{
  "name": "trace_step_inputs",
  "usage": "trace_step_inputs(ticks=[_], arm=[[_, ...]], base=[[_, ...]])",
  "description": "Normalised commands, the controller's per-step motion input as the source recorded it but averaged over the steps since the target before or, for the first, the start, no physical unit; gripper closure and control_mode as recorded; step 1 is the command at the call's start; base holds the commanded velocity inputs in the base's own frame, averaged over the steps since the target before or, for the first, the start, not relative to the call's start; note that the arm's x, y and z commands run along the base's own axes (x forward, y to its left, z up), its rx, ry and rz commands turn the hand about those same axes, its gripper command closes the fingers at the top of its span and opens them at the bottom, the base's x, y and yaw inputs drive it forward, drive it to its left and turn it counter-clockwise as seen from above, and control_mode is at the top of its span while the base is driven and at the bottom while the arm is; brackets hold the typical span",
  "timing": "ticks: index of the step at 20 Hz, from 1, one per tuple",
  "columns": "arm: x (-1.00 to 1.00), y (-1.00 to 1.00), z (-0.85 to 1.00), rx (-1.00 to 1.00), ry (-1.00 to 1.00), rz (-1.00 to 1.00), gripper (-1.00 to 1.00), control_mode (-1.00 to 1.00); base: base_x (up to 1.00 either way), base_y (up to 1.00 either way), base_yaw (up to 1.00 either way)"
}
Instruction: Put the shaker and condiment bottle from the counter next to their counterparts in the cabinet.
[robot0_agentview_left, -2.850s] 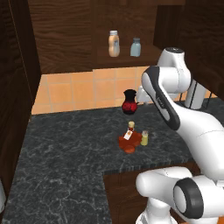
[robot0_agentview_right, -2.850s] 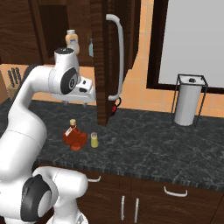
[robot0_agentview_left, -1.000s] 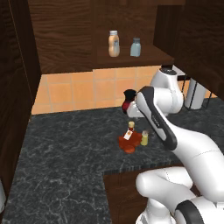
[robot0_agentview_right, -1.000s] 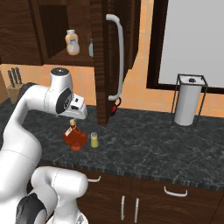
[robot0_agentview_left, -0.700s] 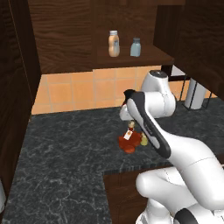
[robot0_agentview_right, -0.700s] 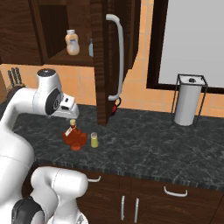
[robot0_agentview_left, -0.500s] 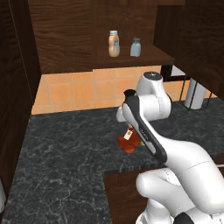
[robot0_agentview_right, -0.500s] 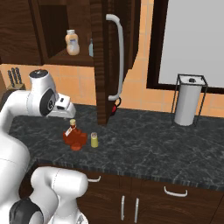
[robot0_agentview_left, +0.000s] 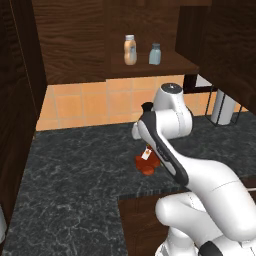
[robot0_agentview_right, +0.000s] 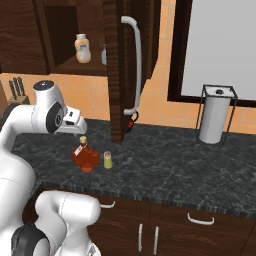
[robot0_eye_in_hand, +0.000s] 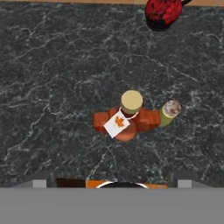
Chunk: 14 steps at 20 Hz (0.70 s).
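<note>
The gripper (robot0_agentview_right: 79, 131) is hanging just above the condiment bottle (robot0_eye_in_hand: 127, 119); the bottle is standing near the table's (robot0_eye_in_hand: 52, 65) front edge, the shaker (robot0_eye_in_hand: 168, 112) sitting just beside it; gripper opening: cannot tell.

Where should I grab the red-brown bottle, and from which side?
Probably by the narrow neck under the tan cap of the condiment bottle, coming straight down. It stands upright, its body is squat and wide, and the shaker sits close beside it, so a low side grip looks crowded.

Red-brown condiment bottle (robot0_eye_in_hand: 126, 120), seemingly yellow-green shaker (robot0_eye_in_hand: 168, 112)
</note>
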Motion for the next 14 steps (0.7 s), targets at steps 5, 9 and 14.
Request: trace_step_inputs(ticks=[5,9,14], arm=[[0.18,-0.08,0.0,0.0,0.0,0.0,-1.0,-1.0],[0.16,-0.12,0.0,0.0,0.0,0.0,-1.0,-1.0],[0.05,-0.02,0.0,0.0,0.0,0.0,-1.0,-1.0]], base=[[0.0,0.0,0.0],[0.0,0.0,0.0],[0.0,0.0,0.0]])
